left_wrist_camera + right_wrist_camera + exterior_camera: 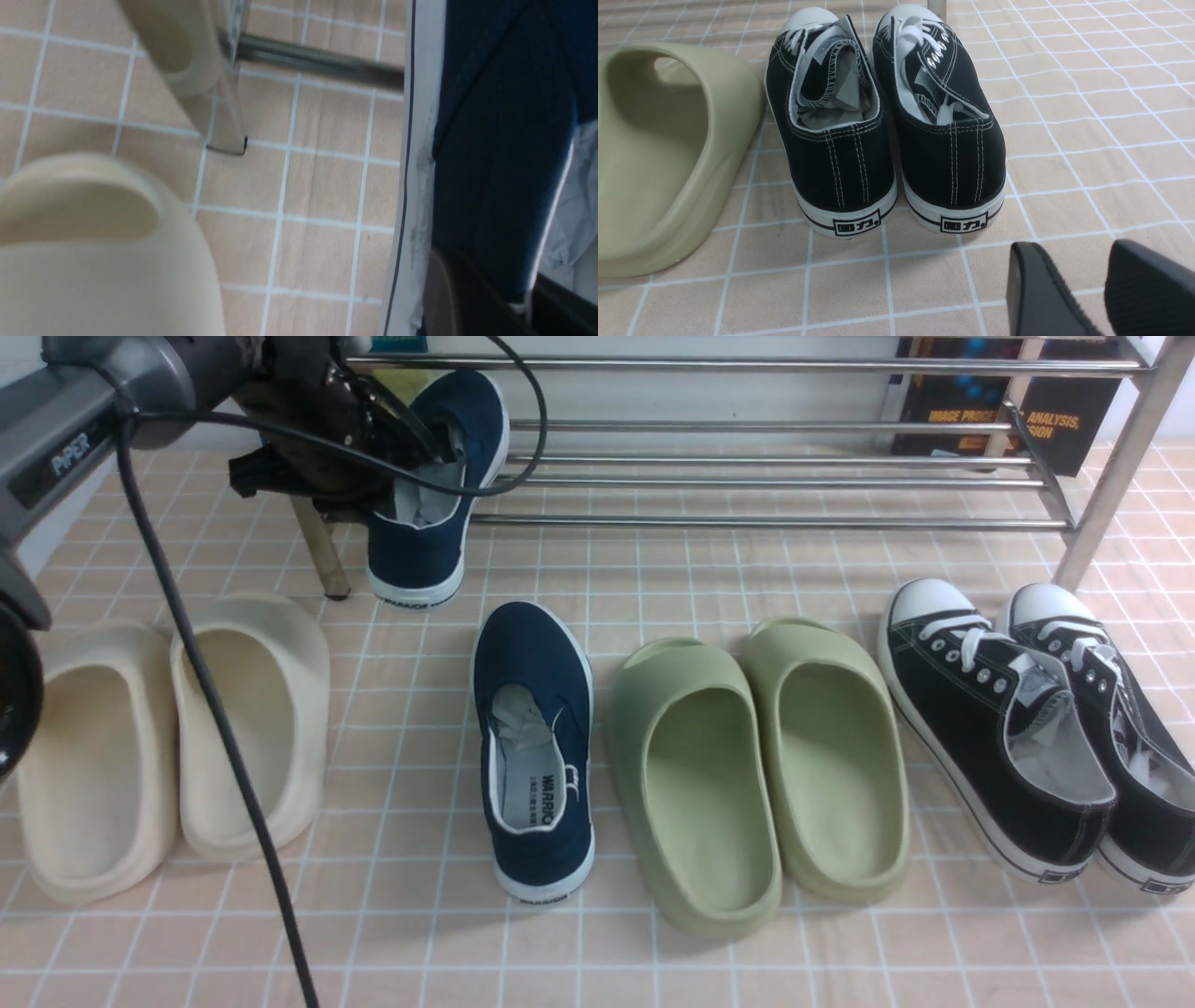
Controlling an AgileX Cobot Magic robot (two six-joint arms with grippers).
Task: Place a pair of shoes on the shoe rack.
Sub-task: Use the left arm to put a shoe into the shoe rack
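My left gripper [425, 453] is shut on the side wall of one navy slip-on [429, 513]. It holds the shoe tilted, toe up over the left end of the chrome shoe rack [775, 481] and heel low beside the rack's left leg. In the left wrist view the navy wall [500, 154] runs between my fingers [448, 294], and the gripper [504, 298] is closed on it. The other navy slip-on [532, 747] lies flat on the tiled floor, toe toward the rack. My right gripper [1069, 261] is open and empty just above the floor, and is out of the front view.
Two cream slides [168, 747] lie at the left, one close under the left wrist [93, 247]. Green slides [756, 765] lie in the middle. Black lace-up sneakers [1036, 728] sit at the right, directly ahead of the right gripper [887, 126]. Books stand behind the rack [1008, 411].
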